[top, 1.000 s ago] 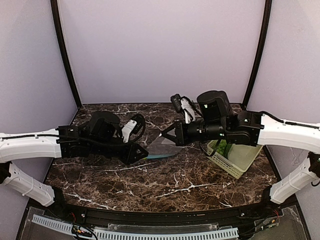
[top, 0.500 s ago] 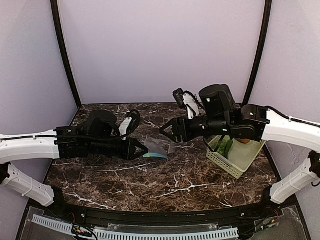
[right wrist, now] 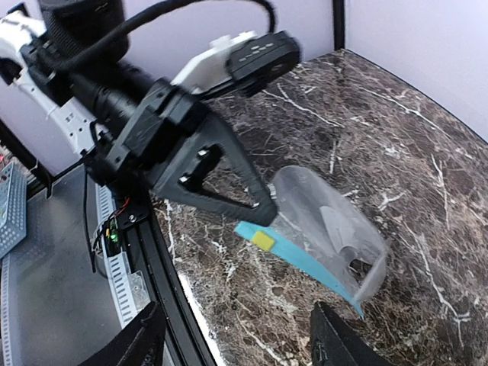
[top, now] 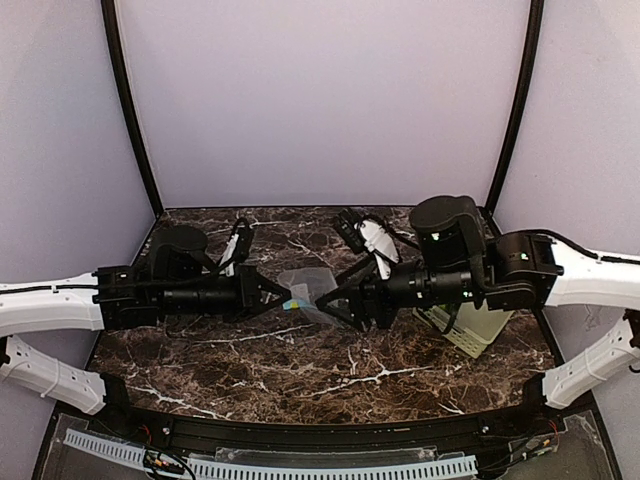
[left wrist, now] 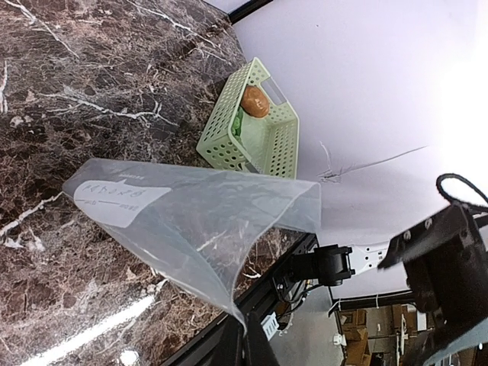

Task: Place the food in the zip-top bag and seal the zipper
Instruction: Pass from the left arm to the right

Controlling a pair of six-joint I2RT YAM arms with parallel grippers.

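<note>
The clear zip-top bag (top: 305, 281) hangs in the air over the middle of the table, its mouth sagging open. My left gripper (top: 283, 292) is shut on its edge, pinching one corner of the bag (left wrist: 198, 221) at the bottom of the left wrist view (left wrist: 244, 337). The teal zipper (right wrist: 305, 263) runs along the bag's lower edge. My right gripper (top: 325, 296) is open just right of the bag and holds nothing; its fingers (right wrist: 145, 339) frame the bag from below. The food lies in the pale green basket (left wrist: 263, 149): a brown oval (left wrist: 255, 101) and a green vegetable (left wrist: 239, 122).
The basket (top: 472, 327) stands at the table's right side, mostly hidden behind my right arm in the top view. The dark marble table (top: 330, 365) ends in a black rail along the near edge (right wrist: 164, 267).
My right gripper has opened, let go of the bag and dropped lower beside it. The left gripper has turned and lifted the bag, which now hangs open.
</note>
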